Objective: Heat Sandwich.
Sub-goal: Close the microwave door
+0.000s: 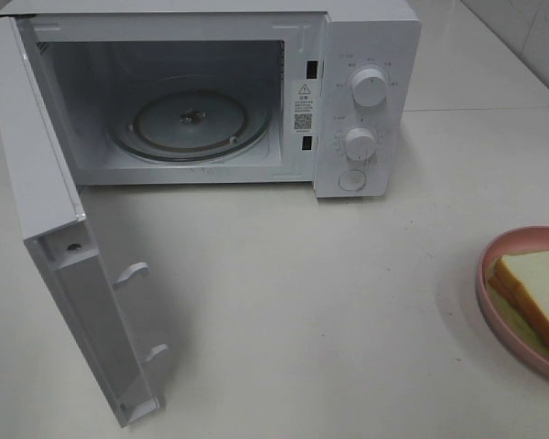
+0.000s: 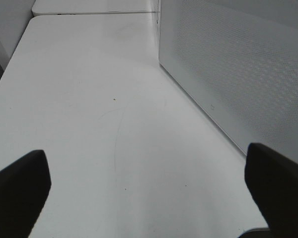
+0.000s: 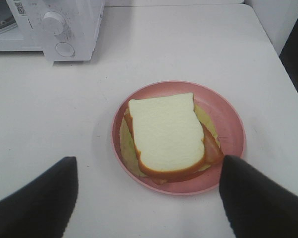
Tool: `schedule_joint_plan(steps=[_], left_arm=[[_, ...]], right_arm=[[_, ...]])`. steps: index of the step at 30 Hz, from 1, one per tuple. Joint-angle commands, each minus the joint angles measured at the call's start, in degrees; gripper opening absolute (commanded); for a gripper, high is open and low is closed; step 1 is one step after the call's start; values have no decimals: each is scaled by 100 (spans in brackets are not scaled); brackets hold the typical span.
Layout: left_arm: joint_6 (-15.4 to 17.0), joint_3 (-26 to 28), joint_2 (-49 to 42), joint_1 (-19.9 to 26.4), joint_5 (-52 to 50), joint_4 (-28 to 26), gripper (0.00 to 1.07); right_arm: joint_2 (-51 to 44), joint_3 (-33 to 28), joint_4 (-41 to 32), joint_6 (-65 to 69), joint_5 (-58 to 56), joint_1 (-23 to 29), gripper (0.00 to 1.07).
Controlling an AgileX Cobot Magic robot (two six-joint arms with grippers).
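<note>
At the right edge of the white table [image 1: 329, 302], close to its near side, a round pink plate [image 1: 490, 265] sits partly cut off in the high view; on it lies the sandwich [image 1: 540, 293], thick pale bread with a golden-orange crust, a yellowish layer showing under it; the right wrist view adds a reddish slice poking out at one side of the sandwich [image 3: 166, 134], which rests about in the middle of the plate [image 3: 228, 111]. The right gripper [image 3: 148, 198] hangs above the plate's near rim with its two dark fingers [image 3: 37, 198] set wide apart, one to each side, holding nothing and not touching the bread. Toward the near left corner the open microwave door [image 1: 69, 302] stands swung out over the table, its inner face with two white latch hooks turned to the right. The left gripper [image 2: 149, 191] hangs over bare tabletop just beside a perforated white panel [image 2: 238, 59], apparently the outer face of that door; its fingers [image 2: 17, 191] are spread fully and hold nothing. Along the far edge stands the white microwave [image 1: 366, 37], its cavity open; a glass turntable [image 1: 190, 123] lies on the cavity floor, with nothing on it; two round knobs [image 1: 369, 87] and a button below them sit on the panel at its right.
</note>
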State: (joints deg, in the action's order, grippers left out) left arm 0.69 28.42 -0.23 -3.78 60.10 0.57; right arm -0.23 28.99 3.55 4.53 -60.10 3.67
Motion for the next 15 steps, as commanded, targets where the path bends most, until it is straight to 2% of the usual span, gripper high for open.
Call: schedule_joint_plan(steps=[1, 15], left_arm=[[6, -17, -97, 17, -74, 6, 100], [6, -17, -97, 17, -74, 6, 100]], right_arm=[[-155, -23, -6, -69, 57, -34, 76], [-155, -23, -6, -69, 57, -34, 76]])
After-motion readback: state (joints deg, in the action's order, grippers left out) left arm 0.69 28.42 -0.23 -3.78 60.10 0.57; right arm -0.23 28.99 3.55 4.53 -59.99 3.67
